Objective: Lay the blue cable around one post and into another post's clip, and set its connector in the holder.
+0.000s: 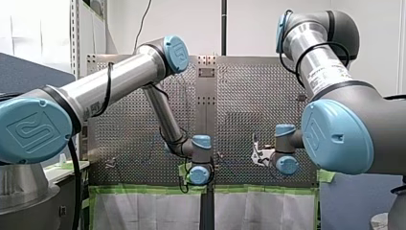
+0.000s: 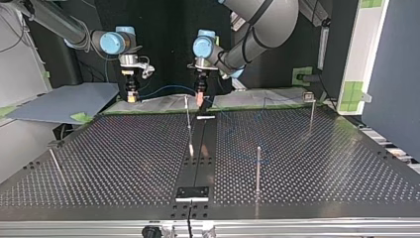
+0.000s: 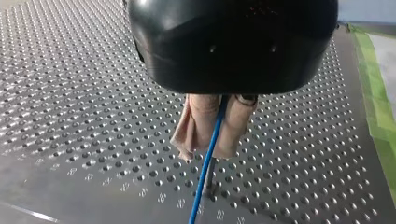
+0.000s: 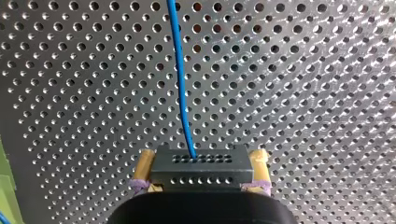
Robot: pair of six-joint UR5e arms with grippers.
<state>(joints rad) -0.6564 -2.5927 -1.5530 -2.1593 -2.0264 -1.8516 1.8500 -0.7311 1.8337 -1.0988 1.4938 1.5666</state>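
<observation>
In the left wrist view my left gripper (image 3: 210,150) has its beige pads (image 3: 236,123) shut on the blue cable (image 3: 204,173), which runs on past the fingers above the perforated plate. In the right wrist view the yellow-padded right gripper (image 4: 201,162) is shut on the black connector (image 4: 201,169), and the cable (image 4: 180,79) leaves it ahead over the plate. In the top view both grippers hang over the table's far edge, my right gripper (image 2: 131,93) at the left and my left gripper (image 2: 199,96) near the middle. The cable (image 2: 166,89) arcs between them.
Thin metal posts stand on the perforated table (image 2: 124,158): one near the middle (image 2: 188,119), one nearer the camera (image 2: 258,166), one with a clip top at the far right (image 2: 311,106). A black holder (image 2: 193,192) sits at the near edge. Green tape lines the far edge.
</observation>
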